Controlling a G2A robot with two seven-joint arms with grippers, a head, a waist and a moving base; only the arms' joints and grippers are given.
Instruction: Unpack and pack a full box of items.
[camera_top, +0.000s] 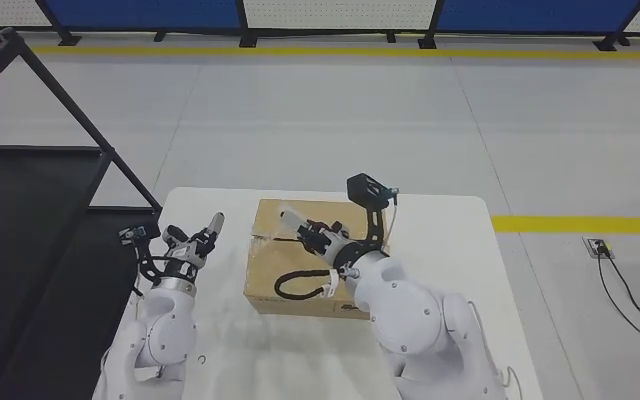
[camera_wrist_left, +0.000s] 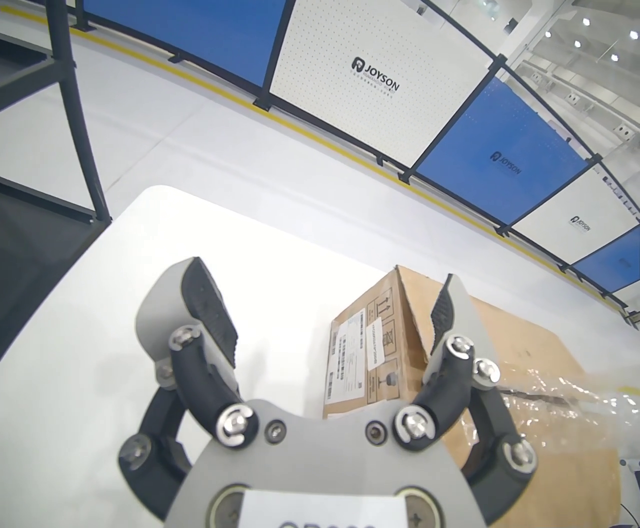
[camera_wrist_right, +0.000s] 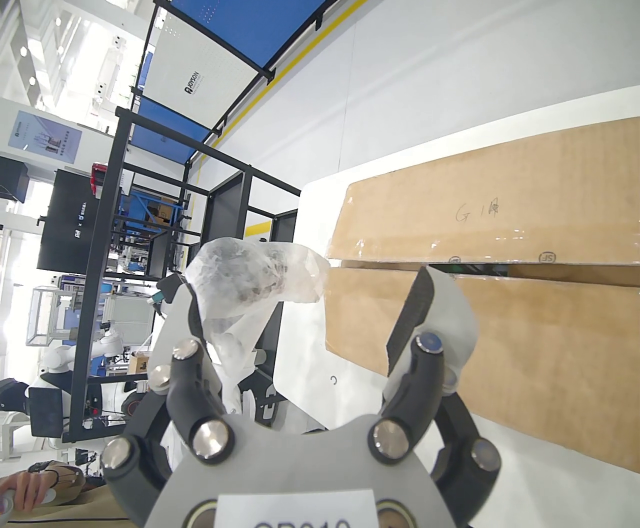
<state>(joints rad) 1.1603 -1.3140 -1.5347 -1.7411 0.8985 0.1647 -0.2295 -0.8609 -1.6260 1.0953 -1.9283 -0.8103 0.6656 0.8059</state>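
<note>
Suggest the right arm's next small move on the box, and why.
Probably shake or wipe the crumpled clear tape off the right pincer, clear of the cardboard box. The wad clings to one finger though the pincer is open, and the box flaps lie shut with only a narrow slit between them; a fouled pad would likely slip when lifting a flap.

Brown cardboard box (camera_top: 266, 283), upright on the white table (camera_top: 215, 215), top flaps down, thin gap along the seam, crumpled clear tape (camera_wrist_right: 250, 275) clinging to one finger of the right gripper (camera_wrist_right: 315, 290)
</note>
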